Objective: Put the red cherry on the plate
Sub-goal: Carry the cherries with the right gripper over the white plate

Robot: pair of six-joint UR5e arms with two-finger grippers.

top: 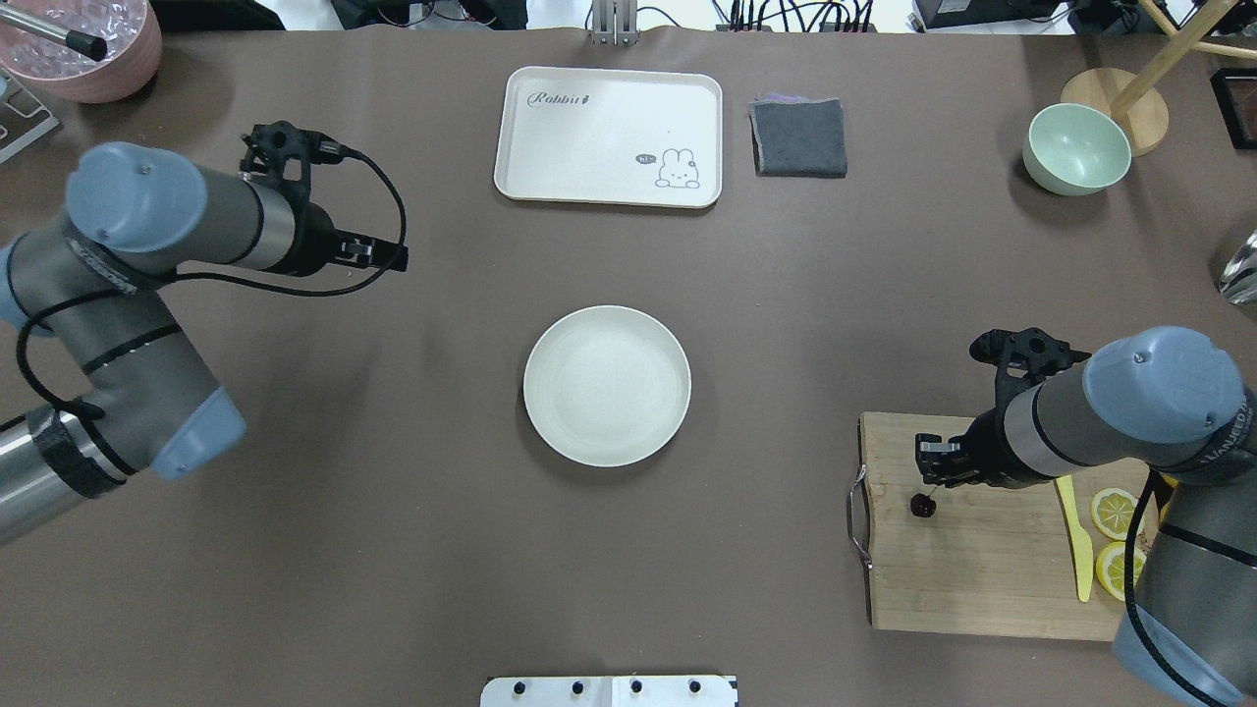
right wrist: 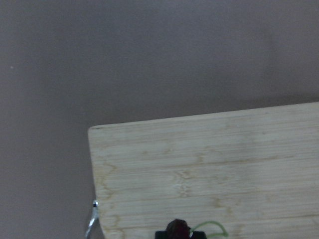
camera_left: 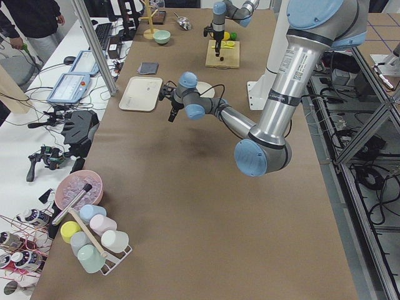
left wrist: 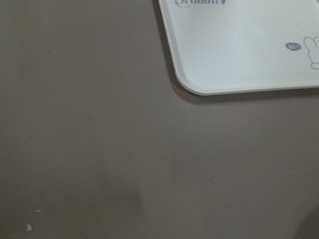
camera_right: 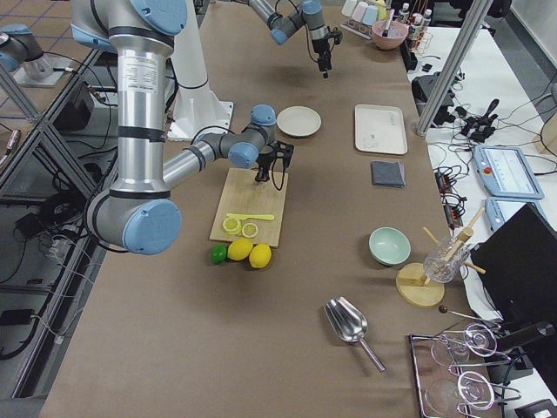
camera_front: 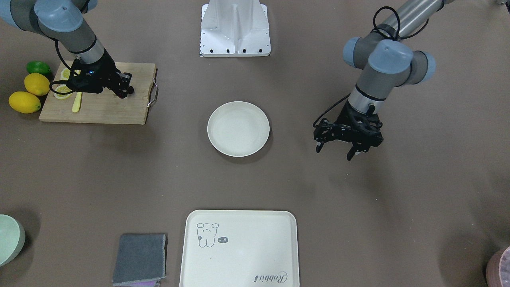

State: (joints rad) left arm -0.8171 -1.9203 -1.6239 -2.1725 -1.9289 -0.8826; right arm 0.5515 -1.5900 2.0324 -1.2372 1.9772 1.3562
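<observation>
The red cherry [top: 921, 505] is a tiny dark fruit on a thin stem at the left end of the wooden cutting board [top: 982, 579]. My right gripper [top: 931, 475] is just above it and is still closing. In the right wrist view the cherry [right wrist: 178, 229] sits right at the black fingertips, over the board's corner. The plate [top: 606, 385], round and cream-white with nothing on it, lies at the table's middle, well to the left of the board. My left gripper [camera_front: 335, 151] hangs open over bare table on the other side of the plate [camera_front: 238, 128].
Lemon slices [top: 1115, 511] and a yellow knife [top: 1078, 550] lie on the board's right end. Two lemons [camera_front: 36, 83] and a lime [camera_front: 38, 67] sit beside the board. At the far edge are a rabbit tray [top: 609, 135], a grey cloth [top: 797, 135] and a green bowl [top: 1075, 147].
</observation>
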